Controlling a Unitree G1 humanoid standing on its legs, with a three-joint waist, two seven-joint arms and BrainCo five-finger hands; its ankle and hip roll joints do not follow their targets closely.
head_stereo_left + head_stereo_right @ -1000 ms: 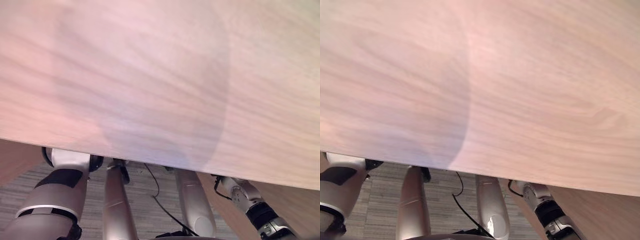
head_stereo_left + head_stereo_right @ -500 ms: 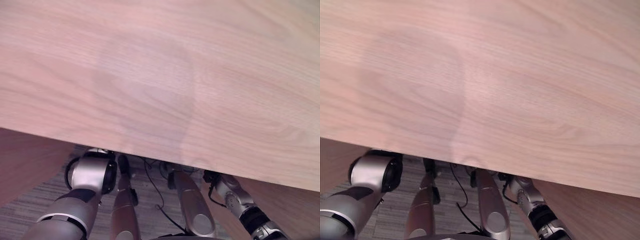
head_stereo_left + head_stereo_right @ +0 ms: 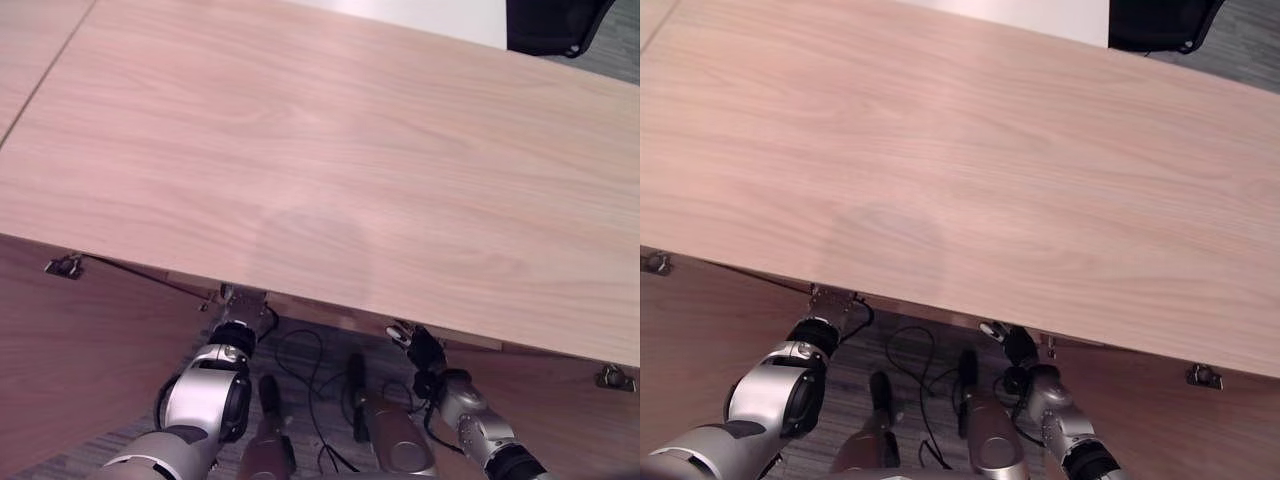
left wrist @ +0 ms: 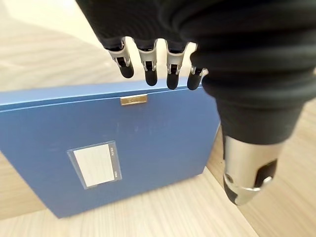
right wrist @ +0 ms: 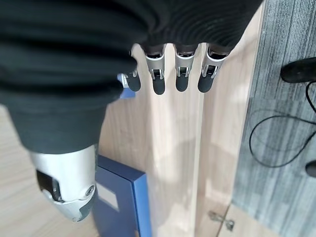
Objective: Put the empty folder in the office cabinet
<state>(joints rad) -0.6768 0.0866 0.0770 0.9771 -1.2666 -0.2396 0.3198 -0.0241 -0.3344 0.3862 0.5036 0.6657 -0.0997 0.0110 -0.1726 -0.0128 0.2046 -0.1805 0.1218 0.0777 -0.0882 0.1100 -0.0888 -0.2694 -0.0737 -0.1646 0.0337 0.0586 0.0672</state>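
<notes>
The blue folder (image 4: 123,158), with a white label and a small brass clasp, rests on the pale wood shelf inside the cabinet (image 3: 320,170). My left hand (image 4: 148,64) hovers just off the folder's upper edge with straight fingers, open and holding nothing. My right hand (image 5: 158,74) is open too, its fingers straight beside the cabinet's wooden upright, with a corner of the folder (image 5: 118,207) close by the thumb. In the eye views both forearms reach in under the cabinet's top, which hides the left hand, while the right hand shows at its front edge.
The cabinet's doors stand open at the left (image 3: 80,370) and right (image 3: 590,420), with hinges at the top's front edge. Grey carpet (image 5: 286,123) lies before the cabinet. A dark chair (image 3: 550,25) stands behind the cabinet at the far right.
The head camera has pulled back, so more of the cabinet's top and open doors now show. Both forearms reach less far in under the top.
</notes>
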